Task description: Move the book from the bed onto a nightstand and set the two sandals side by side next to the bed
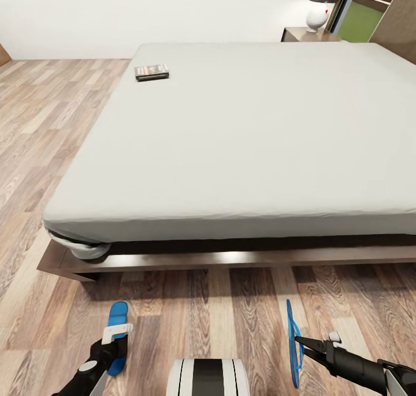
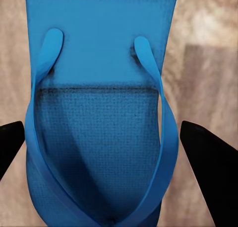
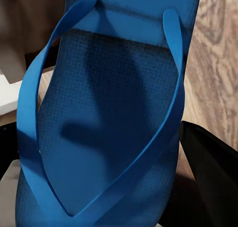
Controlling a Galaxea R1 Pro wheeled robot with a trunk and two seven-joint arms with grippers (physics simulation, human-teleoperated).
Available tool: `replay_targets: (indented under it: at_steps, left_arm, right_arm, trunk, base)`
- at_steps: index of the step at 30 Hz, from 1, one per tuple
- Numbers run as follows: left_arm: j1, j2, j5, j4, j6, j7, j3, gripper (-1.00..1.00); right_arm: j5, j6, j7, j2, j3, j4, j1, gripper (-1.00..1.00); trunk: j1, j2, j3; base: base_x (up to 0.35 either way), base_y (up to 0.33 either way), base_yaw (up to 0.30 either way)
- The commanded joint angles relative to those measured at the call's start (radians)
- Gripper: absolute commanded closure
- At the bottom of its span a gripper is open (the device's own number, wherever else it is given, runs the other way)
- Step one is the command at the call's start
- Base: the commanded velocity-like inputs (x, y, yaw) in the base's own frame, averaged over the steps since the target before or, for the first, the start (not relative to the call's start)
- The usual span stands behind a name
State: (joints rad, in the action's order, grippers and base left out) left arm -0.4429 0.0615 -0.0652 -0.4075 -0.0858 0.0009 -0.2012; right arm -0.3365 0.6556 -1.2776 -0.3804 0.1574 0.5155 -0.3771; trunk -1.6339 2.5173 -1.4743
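Both sandals are in play at the long side of the bed [image 1: 231, 130]. The left tool [image 1: 117, 333] holds one blue sandal [image 1: 118, 318] up off the floor, fingers [image 2: 206, 160] closed on either side of it. The right tool [image 1: 299, 341] is pinching the other sandal [image 1: 293, 344], carried on edge just above the planks. The pair is near the bed, well apart, not yet side by side. The book [image 1: 151, 71] lies on the mattress far ahead of both tools, untouched; a nightstand [image 1: 309, 35] waits beyond.
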Motion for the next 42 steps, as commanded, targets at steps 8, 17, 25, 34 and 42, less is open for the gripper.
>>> replay_targets:
  at_steps: [8, 17, 25, 34, 42]
  left_arm:
    - [0.0, 0.0, -0.006, 0.001, -0.006, 0.001, -0.004, 1.0]
    - [0.0, -0.001, -0.006, 0.001, -0.006, 0.001, -0.004, 1.0]
    - [0.0, -0.001, -0.005, 0.001, -0.006, 0.001, -0.004, 1.0]
    - [0.0, 0.0, -0.005, 0.001, -0.006, 0.001, -0.004, 1.0]
    - [0.0, -0.001, -0.005, 0.001, -0.006, 0.001, -0.004, 1.0]
  right_arm:
    - [-0.004, 0.009, -0.002, -0.001, 0.001, 0.0, 0.0, 1.0]
    - [-0.004, 0.009, -0.002, -0.001, 0.0, 0.0, 0.0, 1.0]
    - [-0.004, 0.009, -0.002, 0.0, 0.0, 0.0, 0.0, 1.0]
    - [-0.004, 0.007, -0.003, -0.001, 0.001, 0.0, 0.0, 1.0]
    - [-0.004, 0.006, -0.003, -0.001, 0.001, 0.0, 0.0, 1.0]
  trunk:
    - [-0.001, 0.001, -0.008]
    - [-0.005, 0.003, -0.043]
    - [-0.006, 0.003, -0.055]
    - [-0.01, 0.006, -0.089]
    - [-0.012, 0.006, -0.105]
  base:
    - [0.0, 0.0, 0.0]
    - [0.0, 0.0, 0.0]
    - [0.0, 0.0, 0.0]
    - [0.0, 0.0, 0.0]
    - [0.0, 0.0, 0.0]
